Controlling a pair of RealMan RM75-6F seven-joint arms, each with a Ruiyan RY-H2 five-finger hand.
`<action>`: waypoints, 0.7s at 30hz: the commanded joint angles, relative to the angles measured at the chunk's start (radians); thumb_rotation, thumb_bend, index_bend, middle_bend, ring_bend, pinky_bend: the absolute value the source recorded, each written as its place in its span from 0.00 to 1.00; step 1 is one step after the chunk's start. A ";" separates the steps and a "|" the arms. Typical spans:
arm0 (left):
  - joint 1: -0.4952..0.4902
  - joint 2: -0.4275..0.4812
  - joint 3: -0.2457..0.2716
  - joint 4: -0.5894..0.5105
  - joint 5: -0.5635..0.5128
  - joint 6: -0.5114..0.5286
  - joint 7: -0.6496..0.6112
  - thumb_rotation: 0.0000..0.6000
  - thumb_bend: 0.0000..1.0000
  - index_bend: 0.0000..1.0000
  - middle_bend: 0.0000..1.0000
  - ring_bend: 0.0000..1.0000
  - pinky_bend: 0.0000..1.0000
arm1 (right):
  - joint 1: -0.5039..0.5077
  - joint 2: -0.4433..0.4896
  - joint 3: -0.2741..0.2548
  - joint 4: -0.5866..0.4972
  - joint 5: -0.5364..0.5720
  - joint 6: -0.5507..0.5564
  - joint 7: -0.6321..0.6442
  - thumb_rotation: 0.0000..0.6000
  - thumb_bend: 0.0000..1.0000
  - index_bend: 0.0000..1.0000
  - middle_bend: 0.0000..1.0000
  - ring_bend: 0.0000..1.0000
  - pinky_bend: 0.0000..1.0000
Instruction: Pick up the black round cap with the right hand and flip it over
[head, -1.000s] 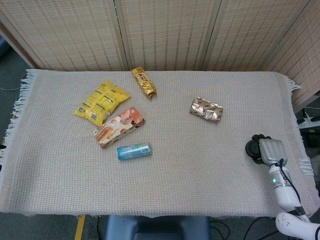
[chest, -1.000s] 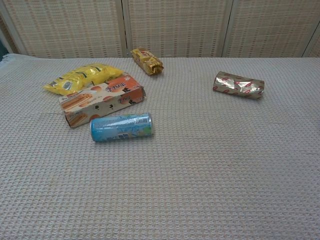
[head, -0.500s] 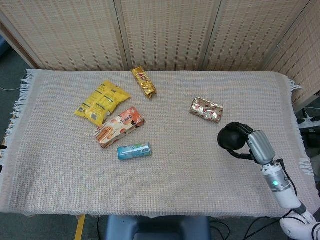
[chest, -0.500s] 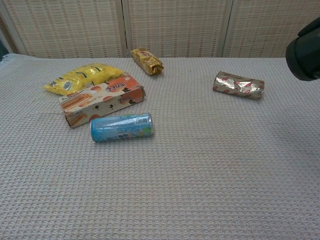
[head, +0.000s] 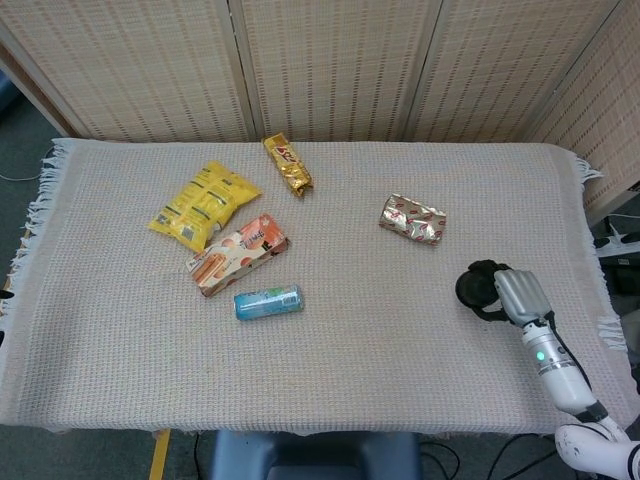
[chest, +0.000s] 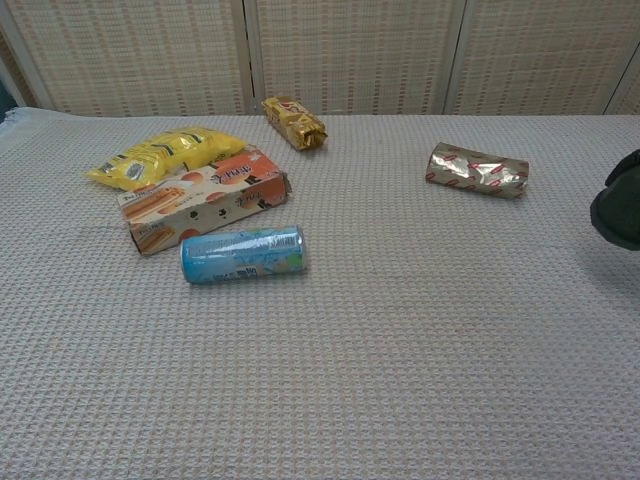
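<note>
The black round cap (head: 476, 288) is at the right side of the table, gripped by my right hand (head: 518, 294), whose silver back faces the head camera while dark fingers wrap the cap's rim. In the chest view only part of the cap (chest: 620, 212) shows at the right edge, low over the cloth; whether it touches the cloth I cannot tell. The hand itself is outside the chest view. My left hand's fingertips just show at the left edge of the head view.
A foil snack packet (head: 412, 219) lies up-left of the cap. Further left are a blue can (head: 268, 302), an orange box (head: 238, 253), a yellow bag (head: 204, 204) and a gold bar (head: 287, 164). The fringed table edge (head: 606, 320) runs close on the right.
Half a second ago the right hand held the cap higher and further left; it has since come down and back to the right with the cap.
</note>
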 joint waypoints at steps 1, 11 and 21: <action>0.000 -0.001 0.000 0.001 0.001 0.000 0.001 1.00 0.44 0.26 0.00 0.00 0.23 | 0.054 0.002 0.021 -0.032 0.122 -0.120 -0.095 1.00 0.33 0.67 0.58 0.68 0.81; 0.000 0.000 0.000 0.003 0.001 0.002 -0.005 1.00 0.44 0.26 0.00 0.00 0.23 | 0.107 -0.070 0.033 0.080 0.140 -0.220 -0.039 1.00 0.33 0.67 0.58 0.66 0.79; 0.000 0.001 0.000 0.003 0.001 0.002 -0.008 1.00 0.44 0.26 0.00 0.00 0.23 | 0.135 -0.090 0.018 0.130 0.159 -0.299 -0.021 1.00 0.33 0.65 0.48 0.49 0.64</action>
